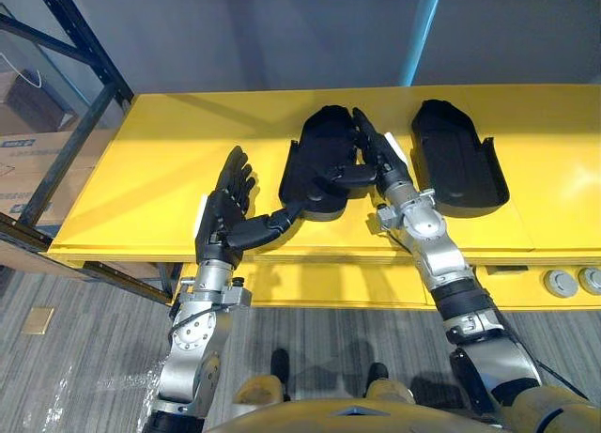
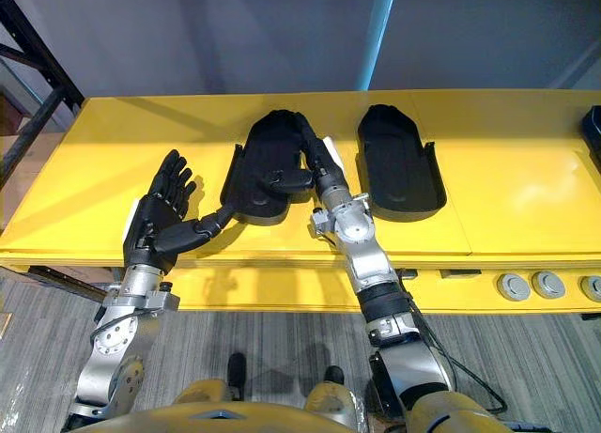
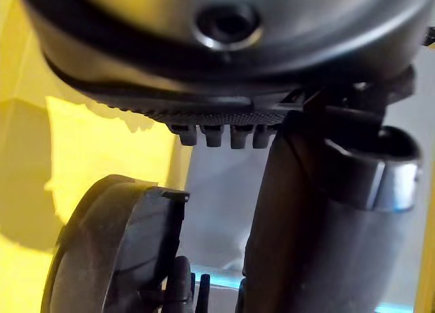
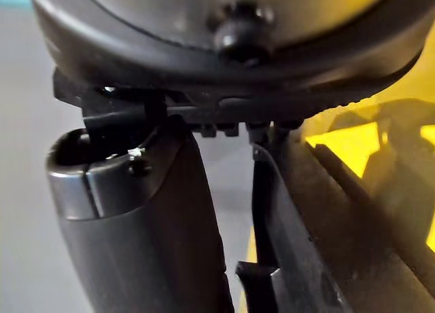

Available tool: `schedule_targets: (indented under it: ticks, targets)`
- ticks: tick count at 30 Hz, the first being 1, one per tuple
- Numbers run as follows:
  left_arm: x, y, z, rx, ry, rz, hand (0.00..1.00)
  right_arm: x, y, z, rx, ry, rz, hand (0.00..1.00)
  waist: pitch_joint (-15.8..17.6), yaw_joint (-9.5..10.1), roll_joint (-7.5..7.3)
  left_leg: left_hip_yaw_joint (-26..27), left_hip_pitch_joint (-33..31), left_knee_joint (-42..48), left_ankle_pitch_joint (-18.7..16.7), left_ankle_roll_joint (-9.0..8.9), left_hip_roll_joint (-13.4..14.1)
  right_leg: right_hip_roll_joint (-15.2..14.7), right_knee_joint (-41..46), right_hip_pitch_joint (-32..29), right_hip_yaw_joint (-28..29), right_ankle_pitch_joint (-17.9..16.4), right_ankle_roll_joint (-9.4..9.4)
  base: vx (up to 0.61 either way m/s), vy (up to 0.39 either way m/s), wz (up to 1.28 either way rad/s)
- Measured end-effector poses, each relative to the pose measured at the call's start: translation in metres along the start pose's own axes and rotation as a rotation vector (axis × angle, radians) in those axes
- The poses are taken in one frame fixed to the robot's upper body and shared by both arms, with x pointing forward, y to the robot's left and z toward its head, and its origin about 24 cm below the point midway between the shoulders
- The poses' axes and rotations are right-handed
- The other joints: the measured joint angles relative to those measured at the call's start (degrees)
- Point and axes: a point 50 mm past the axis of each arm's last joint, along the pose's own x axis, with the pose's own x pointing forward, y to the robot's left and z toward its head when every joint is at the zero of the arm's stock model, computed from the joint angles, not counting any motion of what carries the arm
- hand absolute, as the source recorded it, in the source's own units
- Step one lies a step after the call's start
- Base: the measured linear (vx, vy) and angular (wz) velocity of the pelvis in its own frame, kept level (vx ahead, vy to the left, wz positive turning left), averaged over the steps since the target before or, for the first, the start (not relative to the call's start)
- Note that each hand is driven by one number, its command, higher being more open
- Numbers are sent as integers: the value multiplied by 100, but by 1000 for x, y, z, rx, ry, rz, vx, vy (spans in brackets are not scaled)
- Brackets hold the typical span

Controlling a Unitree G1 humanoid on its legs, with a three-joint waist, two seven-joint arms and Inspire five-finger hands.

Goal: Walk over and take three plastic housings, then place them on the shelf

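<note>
Two black plastic housings lie side by side on the yellow table (image 1: 160,170), well apart from each other.

The right hand (image 1: 380,161) is on the left housing (image 1: 315,151). I see its fingers stretched straight along the outside of that housing's right wall and its thumb (image 1: 352,177) laid across the inside, so the wall is between them. The right wrist view confirms the wall standing between thumb and fingers.

The left hand (image 1: 223,217) is spread above the table beside the same housing. Its fingers are straight and its thumb reaches toward the housing's near left corner. I cannot tell whether the thumb tip touches it.

The right housing (image 1: 455,161) lies untouched. A dark rack (image 1: 86,40) stands at the table's left end.
</note>
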Motion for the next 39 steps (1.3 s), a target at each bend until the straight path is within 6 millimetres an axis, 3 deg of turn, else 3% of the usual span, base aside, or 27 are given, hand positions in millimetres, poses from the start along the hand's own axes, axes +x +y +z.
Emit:
schedule_targets:
  ticks: [7,20,25,27,32,34,39]
  targets:
    - [0,-4,-1,-7,5,-31,100,7,1,4,-19,0,40,100,33,33,93,-31,2,-36,76,36,3,4,19,-8,-22,0,0,-14,-3,2]
    - [-1,-7,-2,-10,8,-49,100,16,-2,10,-68,-16,38,100,40,60,116,-46,1,-40,93,17,13,2,91,-36,-25,-14,-20,0,0,0]
    - [-1,-8,-3,-9,13,-47,100,19,-5,23,-75,-99,-23,100,41,65,118,-46,-5,-56,93,-2,14,3,92,-48,-24,-14,-20,0,0,0]
    - [-2,-9,-4,-6,20,-26,100,17,-5,41,-107,-183,-51,100,41,51,118,-29,-26,-58,93,-3,18,6,92,-83,-9,-13,-20,-1,-1,-2]
    - [-2,0,-7,46,29,66,100,-16,1,96,-84,-488,-62,100,41,-4,118,61,-3,-34,78,21,26,13,76,-97,73,-13,-20,0,0,-8]
    - [-2,6,-7,98,28,89,100,-29,-1,107,-77,-562,-78,100,40,-20,116,118,10,-35,58,27,26,14,73,-112,133,-13,-19,0,-1,-14]
    - [-4,16,-7,268,40,115,100,-59,-15,99,-43,-572,-189,100,37,-24,111,285,80,-54,-43,-5,38,34,24,-113,290,0,2,-13,3,-17]
